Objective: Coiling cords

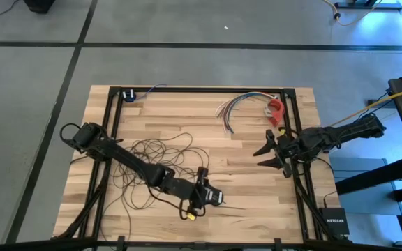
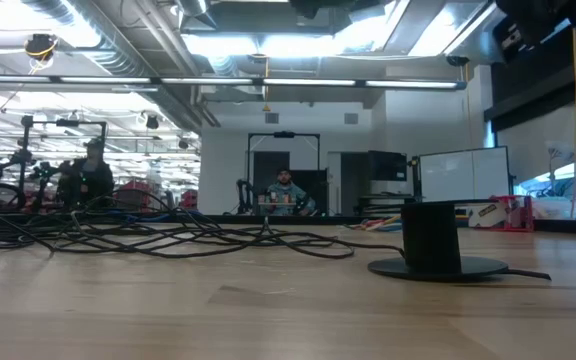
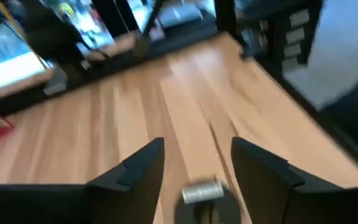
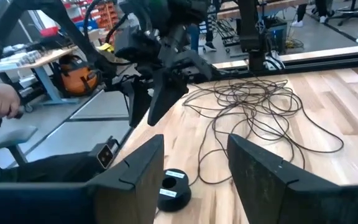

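The thin dark cord (image 1: 152, 159) lies in a loose tangle of many loops on the wooden table, left of centre; it also shows in the right wrist view (image 4: 253, 102) and the low view (image 2: 168, 238). Its black round puck (image 2: 433, 245) stands on the table by its flat base, and shows in the right wrist view (image 4: 173, 186). My left gripper (image 1: 215, 199) is open near the table's near edge, right of the tangle, with the puck (image 3: 207, 198) below its fingers. My right gripper (image 1: 262, 153) is open and empty at the table's right side.
A short bundle of multicoloured wires (image 1: 239, 108) and a red object (image 1: 276, 110) lie at the far right. A black frame (image 1: 187, 90) rims the table. A yellow cable (image 1: 368, 104) runs off to the right. People sit in the room behind (image 2: 286, 190).
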Robot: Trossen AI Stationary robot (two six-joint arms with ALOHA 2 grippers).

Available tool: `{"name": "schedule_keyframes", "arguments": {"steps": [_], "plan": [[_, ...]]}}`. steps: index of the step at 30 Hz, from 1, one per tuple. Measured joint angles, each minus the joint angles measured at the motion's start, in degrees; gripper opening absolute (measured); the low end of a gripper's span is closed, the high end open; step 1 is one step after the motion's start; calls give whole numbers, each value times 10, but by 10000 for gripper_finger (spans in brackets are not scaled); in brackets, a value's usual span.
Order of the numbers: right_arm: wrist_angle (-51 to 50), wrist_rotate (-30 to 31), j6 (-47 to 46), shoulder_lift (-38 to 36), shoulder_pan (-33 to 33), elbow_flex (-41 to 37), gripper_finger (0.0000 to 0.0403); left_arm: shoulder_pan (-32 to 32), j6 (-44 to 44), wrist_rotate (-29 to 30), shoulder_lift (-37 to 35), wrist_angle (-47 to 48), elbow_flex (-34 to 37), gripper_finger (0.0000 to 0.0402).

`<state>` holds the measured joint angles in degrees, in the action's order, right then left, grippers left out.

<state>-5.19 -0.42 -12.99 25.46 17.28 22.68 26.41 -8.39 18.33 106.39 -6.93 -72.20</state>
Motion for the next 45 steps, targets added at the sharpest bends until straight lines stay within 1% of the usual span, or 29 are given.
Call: {"name": "schedule_keyframes", "arguments": {"steps": [3,6,9,11,13,15,20,23,31,38,42,45], "plan": [[-8,12,4,0,0,0,182,9,19,0,1,54,0,183],[-21,34,14,0,0,0,182,22,20,15,15,68,0,177],[-24,54,16,0,0,0,182,32,-13,33,44,62,1,171],[-23,58,17,0,0,0,182,40,-32,68,63,64,1,168],[-23,59,17,0,0,0,182,45,-54,103,82,60,1,165],[-24,59,17,0,0,0,182,49,-72,125,101,49,1,162],[-24,64,17,0,0,0,182,53,-116,152,136,-8,1,157],[-24,73,17,0,0,0,182,53,-144,170,149,-21,1,153],[-24,75,18,0,0,0,182,45,-158,193,152,-41,1,142],[-24,75,29,0,0,0,182,38,-156,179,152,-46,1,129],[-24,75,29,0,0,0,182,35,-151,178,152,-48,1,111],[-24,75,29,0,0,0,182,31,-139,175,152,-60,1,88]]}}
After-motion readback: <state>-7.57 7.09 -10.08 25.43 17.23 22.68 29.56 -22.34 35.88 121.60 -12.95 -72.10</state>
